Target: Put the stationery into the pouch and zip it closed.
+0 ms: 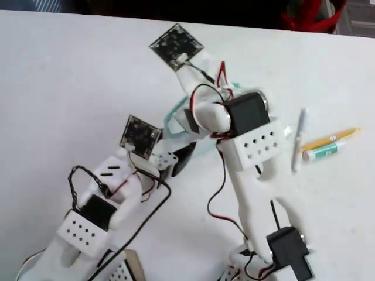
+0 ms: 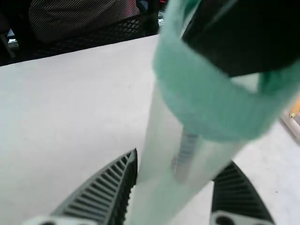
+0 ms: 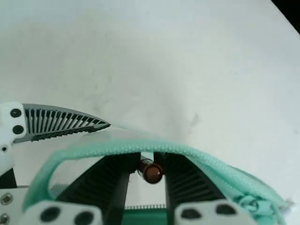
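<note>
A clear pouch with a teal zipper edge [image 1: 171, 117] is held up off the white table between the two arms. My left gripper [image 2: 173, 185] is open around the pouch's clear body [image 2: 164, 140], one ribbed finger [image 2: 110, 187] on each side. My right gripper [image 3: 147, 171] is just inside the pouch's open teal mouth [image 3: 201, 157], shut on a thin brown-ended stick [image 3: 151, 172]. On the table to the right lie a white pen [image 1: 300, 137], a yellow pencil [image 1: 331, 139] and a green-and-white tube [image 1: 322, 151].
The right arm's body [image 1: 252, 137] stands between the pouch and the loose stationery. A small wooden block [image 1: 133, 266] sits at the near edge by the left arm's base. A black mesh chair [image 2: 70, 23] stands beyond the table's far edge.
</note>
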